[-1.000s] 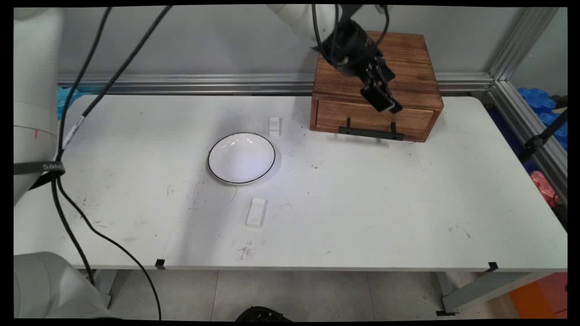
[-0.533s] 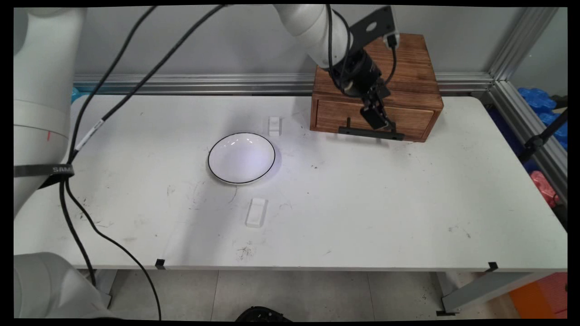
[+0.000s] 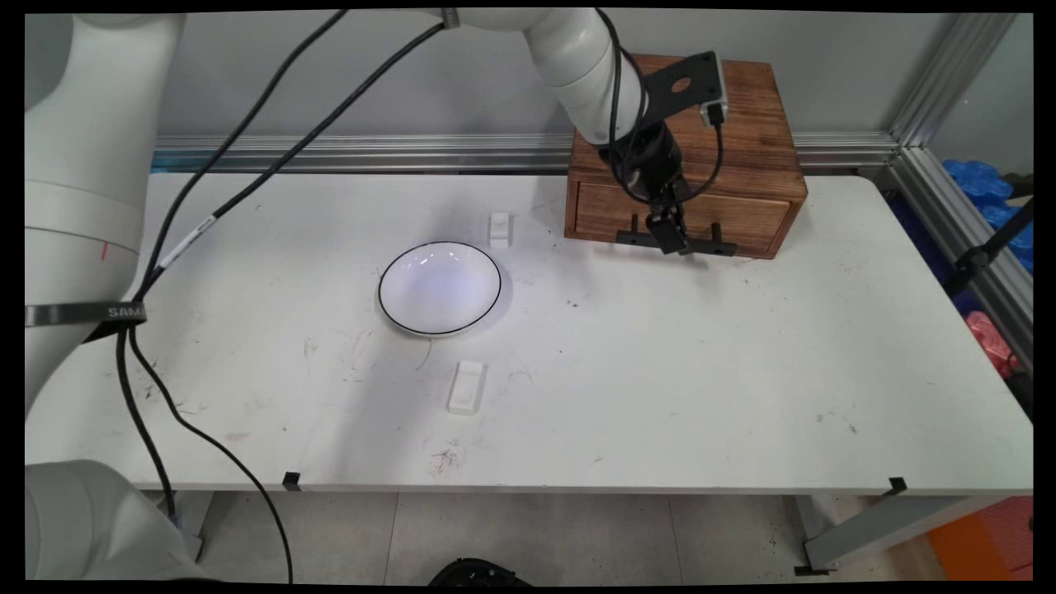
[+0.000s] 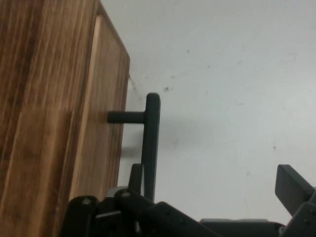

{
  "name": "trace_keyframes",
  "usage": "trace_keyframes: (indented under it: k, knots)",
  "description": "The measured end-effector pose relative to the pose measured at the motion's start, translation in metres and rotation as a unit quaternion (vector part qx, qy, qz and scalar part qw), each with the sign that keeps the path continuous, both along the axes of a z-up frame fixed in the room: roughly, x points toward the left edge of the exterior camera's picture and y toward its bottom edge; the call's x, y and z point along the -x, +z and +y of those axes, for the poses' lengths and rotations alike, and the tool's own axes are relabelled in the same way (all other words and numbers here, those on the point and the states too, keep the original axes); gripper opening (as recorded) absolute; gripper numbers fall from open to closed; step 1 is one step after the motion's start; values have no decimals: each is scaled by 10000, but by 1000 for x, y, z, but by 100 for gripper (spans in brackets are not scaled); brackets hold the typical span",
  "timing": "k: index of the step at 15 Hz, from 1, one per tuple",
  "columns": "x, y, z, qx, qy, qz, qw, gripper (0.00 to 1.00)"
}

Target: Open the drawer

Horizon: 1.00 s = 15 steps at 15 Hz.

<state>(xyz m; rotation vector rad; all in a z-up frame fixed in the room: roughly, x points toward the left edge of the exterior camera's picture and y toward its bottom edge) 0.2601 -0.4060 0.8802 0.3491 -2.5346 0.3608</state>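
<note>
- Over the last second I have come down from above the wooden drawer box [image 3: 689,157] to its front face; my gripper [image 3: 670,238] now sits at the black bar handle [image 3: 678,241], around its middle.
- In the hand view my fingers [image 4: 292,187] are spread apart: one lies near the drawer front behind the handle [image 4: 151,143], the other well out over the white table [image 3: 660,371]. The bar stands between them, and I have not closed on it.
- The drawer [image 3: 681,216] looks closed, flush with the box, so its contents are hidden from me.
- The white bowl [image 3: 440,287] with the dark rim, at about 8 o'clock from my gripper, is empty.
- A small white block [image 3: 500,228] stands at the bowl's 1 o'clock; a longer white block [image 3: 467,386] lies at its 6 o'clock. Neither has moved.
</note>
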Motion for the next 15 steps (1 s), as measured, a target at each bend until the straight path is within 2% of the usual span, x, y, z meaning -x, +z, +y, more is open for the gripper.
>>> trace_keyframes:
  k: [7,15]
  knots:
    - [3,-12,-10,-143,264,-235,9993,100]
    - [6,-28,-15,-158,247,-392,9988,100]
